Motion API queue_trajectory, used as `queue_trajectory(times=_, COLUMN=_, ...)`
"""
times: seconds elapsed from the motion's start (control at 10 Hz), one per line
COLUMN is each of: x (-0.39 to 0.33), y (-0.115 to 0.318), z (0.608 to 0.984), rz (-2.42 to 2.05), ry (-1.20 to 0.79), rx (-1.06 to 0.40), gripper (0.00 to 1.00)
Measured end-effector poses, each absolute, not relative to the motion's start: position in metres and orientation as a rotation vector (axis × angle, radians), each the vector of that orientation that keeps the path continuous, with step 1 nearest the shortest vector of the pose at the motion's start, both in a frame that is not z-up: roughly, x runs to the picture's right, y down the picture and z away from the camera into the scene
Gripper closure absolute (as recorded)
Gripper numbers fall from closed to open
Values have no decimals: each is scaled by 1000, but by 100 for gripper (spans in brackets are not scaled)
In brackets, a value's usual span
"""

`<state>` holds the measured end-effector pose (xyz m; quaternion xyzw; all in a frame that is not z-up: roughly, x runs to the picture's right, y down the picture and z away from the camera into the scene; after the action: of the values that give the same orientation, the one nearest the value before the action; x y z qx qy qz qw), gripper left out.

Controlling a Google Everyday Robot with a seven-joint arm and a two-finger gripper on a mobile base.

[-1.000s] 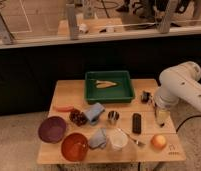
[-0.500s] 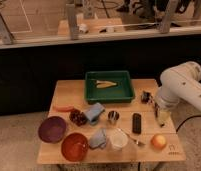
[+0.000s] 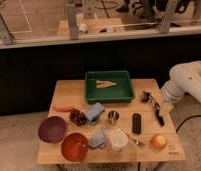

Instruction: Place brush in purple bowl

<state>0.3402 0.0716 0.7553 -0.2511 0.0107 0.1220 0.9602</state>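
Brush [image 3: 157,112]: lies flat on table [image 3: 69,92], close to the right edge. Well apart from purple bowl [image 3: 52,129], which sits at the near-left corner.

Long axis: diagonal, running from far-left to near-right. Cannot tell which end carries the head.

Gripper [image 3: 166,106]: hangs at the table's right edge on the only arm, which reaches in from the right. Jaws spread wide, nothing between them, not yet on the brush.

Governing relation: brush just beside the jaws, on their left and a little lower. Likely calls for a short move left and down, with jaws set crosswise to the diagonal handle. Then a long carry leftward across the crowded table.

Change against earlier views: a small one. Gripper a little further right; brush and purple bowl unmoved.
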Motion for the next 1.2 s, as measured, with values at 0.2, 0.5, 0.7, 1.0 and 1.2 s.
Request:
queue_trajectory(times=0.2, x=345, y=62, z=785, rz=313, ry=16, rx=-505, gripper=20)
queue_trajectory(times=0.5, x=349, y=62, z=792, rz=332, ry=19, rx=-505, gripper=20)
queue_trajectory(times=0.7, x=354, y=59, z=795, rz=403, ry=4, rx=-493, gripper=20)
queue_trajectory(times=1.0, x=364, y=57, z=812, rz=584, ry=-7, rx=-494, gripper=20)
queue_trajectory(times=1.2, x=364, y=58, z=823, rz=640, ry=-10, rx=-496, gripper=20)
